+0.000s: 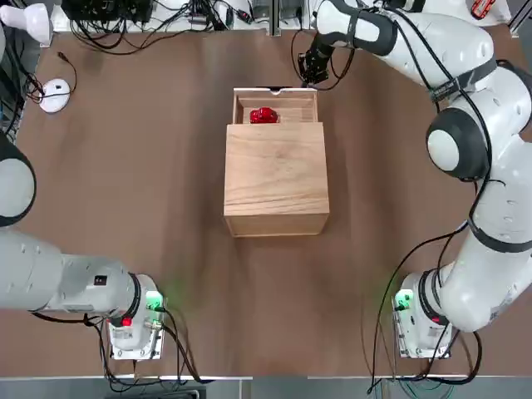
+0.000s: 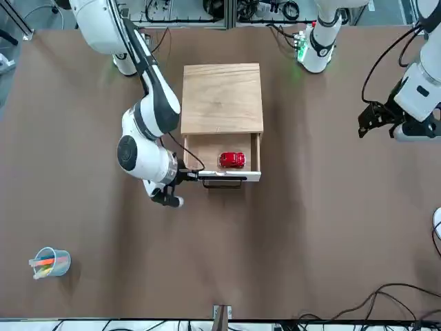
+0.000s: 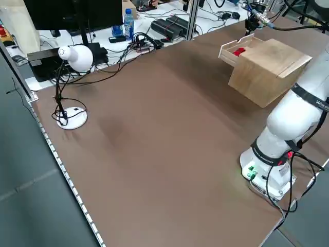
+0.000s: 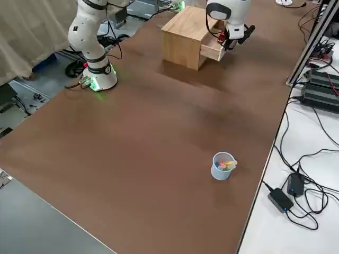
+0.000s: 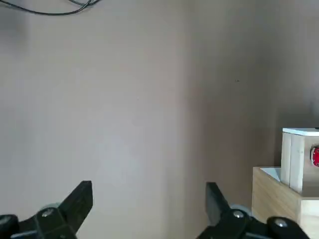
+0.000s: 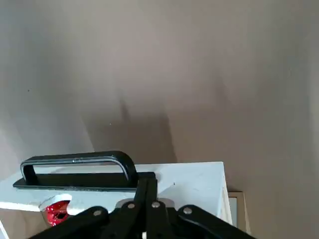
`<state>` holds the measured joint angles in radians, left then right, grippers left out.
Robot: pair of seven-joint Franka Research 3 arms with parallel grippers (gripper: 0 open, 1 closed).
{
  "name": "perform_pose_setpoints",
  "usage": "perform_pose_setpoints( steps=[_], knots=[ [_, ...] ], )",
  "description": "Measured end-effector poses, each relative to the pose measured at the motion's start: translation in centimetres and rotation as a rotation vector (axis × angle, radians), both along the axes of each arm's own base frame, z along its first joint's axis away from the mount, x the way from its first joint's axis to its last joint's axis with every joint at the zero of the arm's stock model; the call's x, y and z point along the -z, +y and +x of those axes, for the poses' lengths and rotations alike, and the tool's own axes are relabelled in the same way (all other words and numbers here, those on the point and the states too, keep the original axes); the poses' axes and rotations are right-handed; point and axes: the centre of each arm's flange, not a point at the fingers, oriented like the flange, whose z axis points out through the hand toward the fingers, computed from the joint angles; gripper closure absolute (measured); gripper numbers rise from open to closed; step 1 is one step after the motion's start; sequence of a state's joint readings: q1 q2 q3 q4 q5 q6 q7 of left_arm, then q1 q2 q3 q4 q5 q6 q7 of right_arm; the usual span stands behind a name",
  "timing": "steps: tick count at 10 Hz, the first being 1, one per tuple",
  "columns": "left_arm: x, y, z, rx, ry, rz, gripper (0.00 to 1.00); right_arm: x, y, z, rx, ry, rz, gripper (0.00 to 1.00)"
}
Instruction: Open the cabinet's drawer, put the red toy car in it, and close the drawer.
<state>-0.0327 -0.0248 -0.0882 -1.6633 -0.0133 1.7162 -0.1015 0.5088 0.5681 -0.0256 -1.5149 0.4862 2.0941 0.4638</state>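
1. The cabinet (image 1: 277, 170) is a big box of light wood, and it sits on the brown table (image 1: 150, 183).
2. Its drawer (image 2: 200, 146) is pulled out on the side away from the robot.
3. The red toy car (image 2: 231, 160) is in the drawer, lying on the drawer's floor. Nobody is holding it.
4. The drawer has a white front with a black handle (image 6: 79, 159) on it.
5. The right gripper (image 6: 146, 182) is at the drawer's front, by one end of the handle. Its two fingers are pressed together — they have nothing between them. It may be touching the handle or the front, but that spot is hard to see.
6. The left gripper (image 5: 149, 199) is up over the table on the robot's left side, well apart from the cabinet. Its fingers are spread wide, with nothing in them.
7. A light blue cup (image 4: 220, 172) stands on the robot's right side of the table — it has colored sticks in it.
8. A white round stand (image 3: 72, 118) is on the left side.
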Motion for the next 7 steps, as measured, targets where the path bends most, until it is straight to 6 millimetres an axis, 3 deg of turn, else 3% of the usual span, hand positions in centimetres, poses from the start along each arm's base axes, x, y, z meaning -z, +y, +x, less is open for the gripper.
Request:
perform_pose_setpoints(
  steps=[7],
  knots=[
    [0.03, 0.21, 0.08, 0.059, 0.0, -0.009, 0.01, -0.13, 0.08, -0.11, -0.018, 0.03, -0.006, 0.97]
  ],
)
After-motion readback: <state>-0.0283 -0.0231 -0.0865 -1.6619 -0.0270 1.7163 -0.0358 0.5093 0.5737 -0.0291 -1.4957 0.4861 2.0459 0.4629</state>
